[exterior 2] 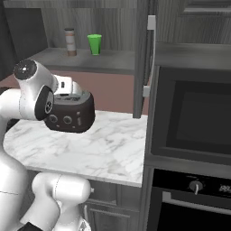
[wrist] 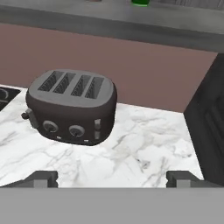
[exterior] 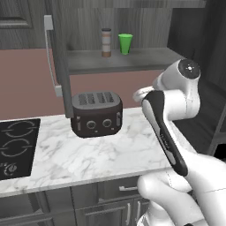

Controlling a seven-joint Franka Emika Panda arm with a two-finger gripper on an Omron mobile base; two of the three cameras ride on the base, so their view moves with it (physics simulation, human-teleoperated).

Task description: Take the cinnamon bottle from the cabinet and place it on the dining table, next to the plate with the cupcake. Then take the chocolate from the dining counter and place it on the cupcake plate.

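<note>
1 open claw, 1 bottle on the shelf

1 claw [wrist: 111, 177] hangs over the white counter [wrist: 131, 153] with its 2 fingers [wrist: 43, 178] spread wide, holding nothing. 1 dark toaster [wrist: 72, 107] with 4 slots sits just ahead. Up in the open cabinet [exterior: 59, 66], 1 cinnamon bottle [exterior: 106, 43] stands straight up, cap on top. 1 green cup [exterior: 125, 43] stands just beside it.

Cabinet shelf [exterior: 145, 59] bears cinnamon bottle [exterior: 106, 43] beside green cup [exterior: 125, 43]; marble counter [exterior: 101, 154] bears toaster [exterior: 96, 114]
</note>
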